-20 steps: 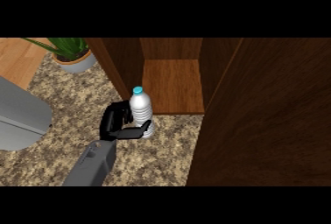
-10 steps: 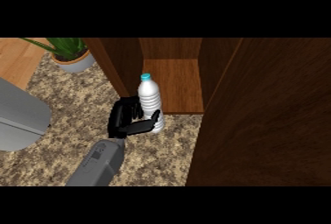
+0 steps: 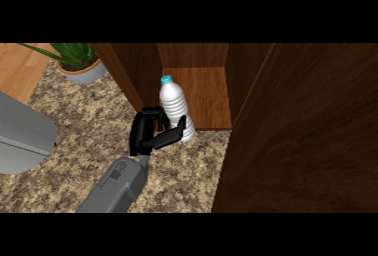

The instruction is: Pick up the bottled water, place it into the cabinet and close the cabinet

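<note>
Left hand [image 3: 146, 131] fingers [image 3: 170, 137] curled round lower body of bottled water [image 3: 174, 102]. Bottle roughly upright at near-left lip of cabinet [image 3: 208, 95] shelf, just past desk [image 3: 74, 120]. Low grip probably lets base set down inside. Door [image 3: 310, 130] open at right.

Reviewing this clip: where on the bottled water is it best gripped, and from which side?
Grip the bottled water round its lower body, from the left, as the left hand does: it stands roughly upright, narrows toward the cap, and the cabinet lies to its right.
</note>
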You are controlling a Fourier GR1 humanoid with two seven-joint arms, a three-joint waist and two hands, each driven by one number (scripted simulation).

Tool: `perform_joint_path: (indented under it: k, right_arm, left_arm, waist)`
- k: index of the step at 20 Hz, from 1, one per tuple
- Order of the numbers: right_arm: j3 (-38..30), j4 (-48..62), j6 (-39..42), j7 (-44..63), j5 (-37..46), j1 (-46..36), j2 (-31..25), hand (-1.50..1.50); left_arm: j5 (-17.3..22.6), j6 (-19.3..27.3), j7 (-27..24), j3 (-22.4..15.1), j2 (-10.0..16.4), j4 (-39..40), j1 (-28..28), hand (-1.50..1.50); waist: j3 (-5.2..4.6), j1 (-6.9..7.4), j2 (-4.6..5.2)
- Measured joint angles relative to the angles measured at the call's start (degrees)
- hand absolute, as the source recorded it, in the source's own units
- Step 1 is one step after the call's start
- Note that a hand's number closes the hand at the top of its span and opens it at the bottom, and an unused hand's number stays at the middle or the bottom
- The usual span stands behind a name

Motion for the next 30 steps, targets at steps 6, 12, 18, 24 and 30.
perform_joint_path:
  k: [6,12,18,24,30]
  right_arm:
    - [-1.00,-0.19,-0.08,-1.06,-0.64,0.81,-0.79,-1.50]
    - [-3.18,-1.12,1.04,-3.20,-2.14,3.80,-2.87,-1.50]
    - [-4.61,-1.16,2.05,-4.48,-3.34,4.03,-3.18,-1.50]
    - [-3.89,-1.05,2.66,-6.68,-3.98,5.62,-3.15,-1.50]
    - [-4.68,-0.81,3.89,-8.91,-4.73,6.84,-3.84,-1.50]
  left_arm:
    - [3.06,3.65,4.00,-0.77,-1.20,3.08,-12.86,1.50]
    - [7.68,5.51,0.55,0.09,-1.53,12.84,-20.56,1.50]
    - [9.43,7.96,-3.42,0.57,-1.62,23.47,-26.71,1.50]
    - [10.11,11.22,-6.78,0.95,-1.63,31.78,-31.15,1.50]
    - [9.19,11.63,-10.81,2.93,-1.47,39.65,-35.11,-1.50]
  waist:
    - [-0.05,-0.97,0.18]
    - [-0.05,-1.33,0.35]
    - [-0.06,-1.89,0.61]
    - [-0.07,-2.66,0.78]
    - [-0.07,-2.94,1.09]
